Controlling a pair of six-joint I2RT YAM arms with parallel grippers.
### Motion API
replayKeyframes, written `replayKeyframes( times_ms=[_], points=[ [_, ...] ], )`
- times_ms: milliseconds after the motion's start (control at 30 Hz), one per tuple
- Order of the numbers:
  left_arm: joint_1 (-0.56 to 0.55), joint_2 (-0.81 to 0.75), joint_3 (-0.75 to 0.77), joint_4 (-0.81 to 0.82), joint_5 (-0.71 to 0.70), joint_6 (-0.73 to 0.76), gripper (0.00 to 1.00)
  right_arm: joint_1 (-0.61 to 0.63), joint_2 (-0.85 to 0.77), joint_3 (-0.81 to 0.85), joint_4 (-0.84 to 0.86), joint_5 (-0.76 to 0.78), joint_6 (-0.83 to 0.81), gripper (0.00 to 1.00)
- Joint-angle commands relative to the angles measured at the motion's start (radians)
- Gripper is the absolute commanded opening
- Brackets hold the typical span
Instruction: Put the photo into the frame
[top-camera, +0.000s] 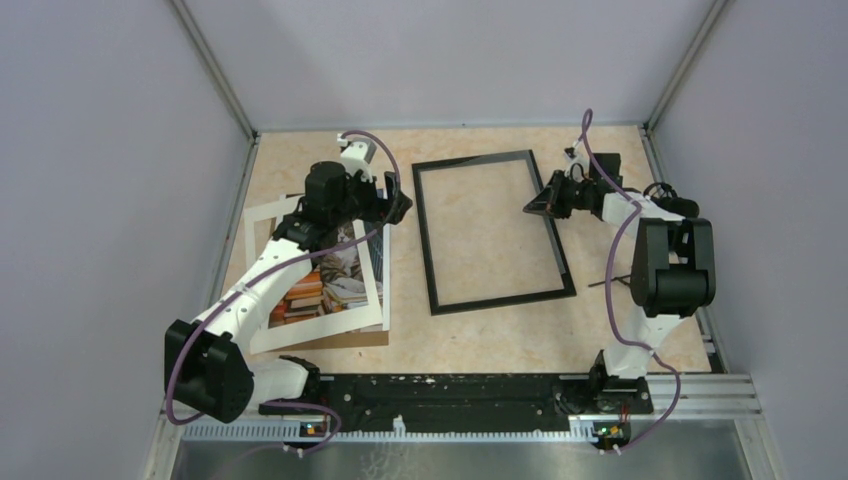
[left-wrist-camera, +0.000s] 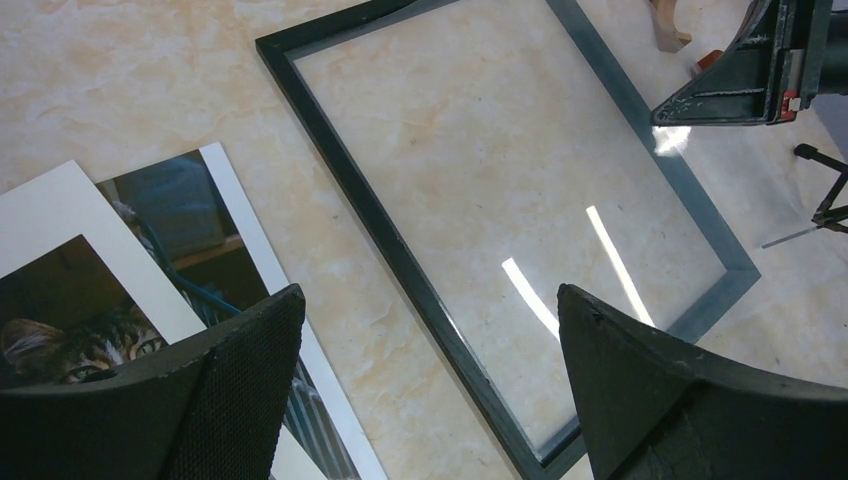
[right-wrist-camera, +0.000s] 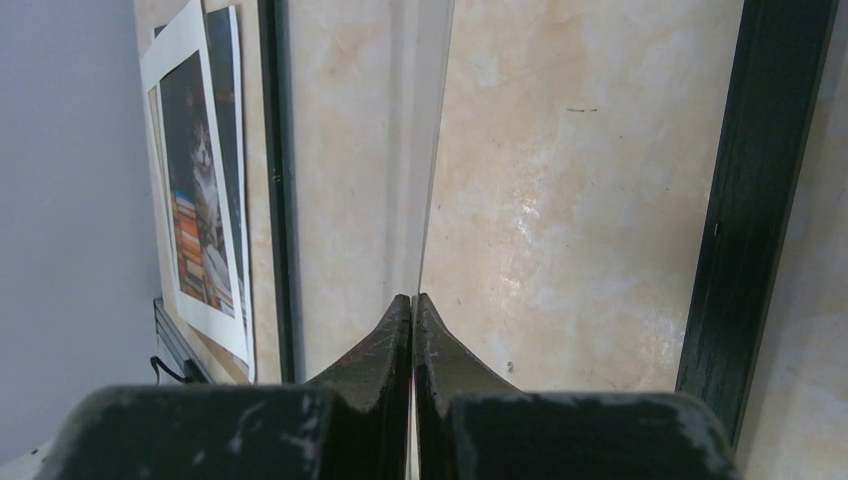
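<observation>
Black thin rect. frame (top-camera: 500, 300), glossy glass (left-wrist-camera: 500, 180)

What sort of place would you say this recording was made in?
Probably a lab robot test cell: plain grey wall panels in aluminium corner posts enclose a beige marble-patterned tabletop, with two white-and-black robot arms bolted to a metal rail at its near edge.

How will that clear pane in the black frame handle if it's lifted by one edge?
The clear pane looks stiff: its edge runs straight up from the right gripper, which seems pinched on it. Glossy reflections suggest a slippery surface, so the grip may slip. It looks very thin, so it is probably fragile.
</observation>
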Motion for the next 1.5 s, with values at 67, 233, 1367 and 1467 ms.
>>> replayKeyframes(
  times_ms=[67,233,1367,1467],
  points=[
    [0.007,-0.007,-0.01,0.048,0.022,-0.012,0.98,0.006,-0.006,0.008,-0.011,-0.008,-0.005,0.0],
    [0.009,-0.01,-0.013,0.051,0.025,-0.015,0.98,0.006,0.01,0.011,0.008,-0.008,0.001,0.0],
    [0.021,-0.074,-0.028,-0.029,-0.183,-0.05,0.98,0.343,-0.077,0.447,-0.616,1.222,-0.199,0.99],
    [0.023,-0.077,-0.006,-0.136,-0.347,-0.119,0.98,0.394,-0.128,0.42,-0.525,1.033,-0.162,0.99]
  ],
)
